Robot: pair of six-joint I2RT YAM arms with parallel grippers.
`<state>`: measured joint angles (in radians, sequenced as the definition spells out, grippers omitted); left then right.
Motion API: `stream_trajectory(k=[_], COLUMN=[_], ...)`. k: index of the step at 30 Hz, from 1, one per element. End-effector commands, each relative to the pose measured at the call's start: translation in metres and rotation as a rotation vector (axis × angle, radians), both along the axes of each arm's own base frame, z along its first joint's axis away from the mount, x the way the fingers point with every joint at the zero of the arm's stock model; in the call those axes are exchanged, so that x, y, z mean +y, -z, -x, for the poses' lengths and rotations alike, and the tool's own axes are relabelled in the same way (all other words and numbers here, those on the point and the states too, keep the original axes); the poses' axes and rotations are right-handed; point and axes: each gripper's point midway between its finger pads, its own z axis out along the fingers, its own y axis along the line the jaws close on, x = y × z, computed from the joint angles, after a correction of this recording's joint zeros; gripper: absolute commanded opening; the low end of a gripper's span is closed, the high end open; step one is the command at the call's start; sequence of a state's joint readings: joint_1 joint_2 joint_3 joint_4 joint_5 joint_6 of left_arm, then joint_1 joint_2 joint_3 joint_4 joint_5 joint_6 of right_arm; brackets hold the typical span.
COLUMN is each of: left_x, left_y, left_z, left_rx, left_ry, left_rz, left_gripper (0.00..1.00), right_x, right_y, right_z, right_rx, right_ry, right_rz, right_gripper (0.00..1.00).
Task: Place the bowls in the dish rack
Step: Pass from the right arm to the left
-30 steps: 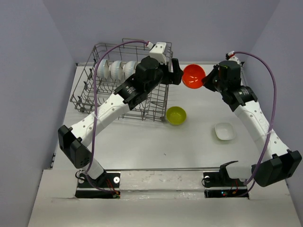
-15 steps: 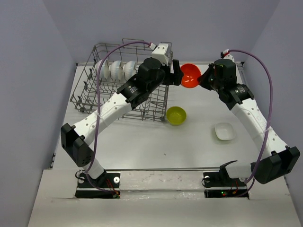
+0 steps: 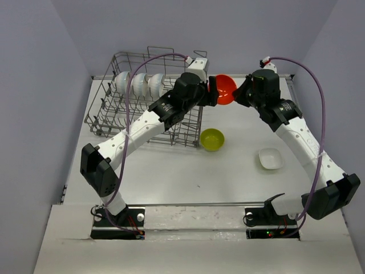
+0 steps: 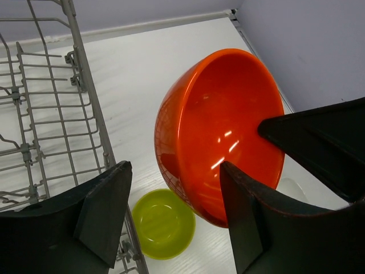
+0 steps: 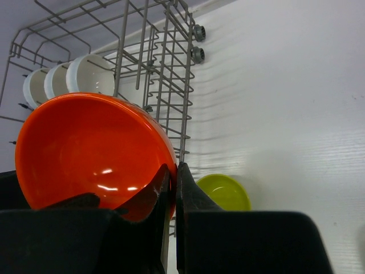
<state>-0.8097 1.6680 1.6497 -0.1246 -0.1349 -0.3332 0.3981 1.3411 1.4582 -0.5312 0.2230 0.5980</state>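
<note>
White table (image 3: 171, 171), lilac walls (image 3: 34, 85): right gripper (image 5: 174, 188) is pinching the orange bowl (image 3: 226, 89); left gripper (image 4: 175, 171) is straddling it, unclosed.

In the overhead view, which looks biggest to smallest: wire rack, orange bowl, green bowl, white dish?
1. Wire rack, by far.
2. Orange bowl, though partly hidden and lifted nearer the camera, so unsure.
3. Green bowl and white dish look about alike.
</note>
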Motion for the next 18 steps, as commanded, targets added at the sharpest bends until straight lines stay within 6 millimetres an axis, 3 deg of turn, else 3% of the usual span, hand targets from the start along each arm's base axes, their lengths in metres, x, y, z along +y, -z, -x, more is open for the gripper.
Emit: stream_trajectory(k=[1,10,18], left_x=[0.005,0.011,0.019], left_y=[-0.041,-0.050,-0.048], left_z=[-0.005,-0.008,-0.010], left_rx=[-0.078,-0.099,-0.103], left_ry=[-0.030,-0.060,-0.094], left_rz=[0.056,0.042,0.005], left_gripper=[0.71,0.65,0.57], right_x=[0.007,0.014,0.022], right_y=[-0.041,-0.035,-0.035], right_z=[-0.005,-0.005,-0.005], right_rx=[-0.115,-0.106,-0.105], right_ry=[0.003,0.000,-0.011], right_rz=[-0.039,-0.017,-0.016], right_gripper=[0.01,0.01,0.01])
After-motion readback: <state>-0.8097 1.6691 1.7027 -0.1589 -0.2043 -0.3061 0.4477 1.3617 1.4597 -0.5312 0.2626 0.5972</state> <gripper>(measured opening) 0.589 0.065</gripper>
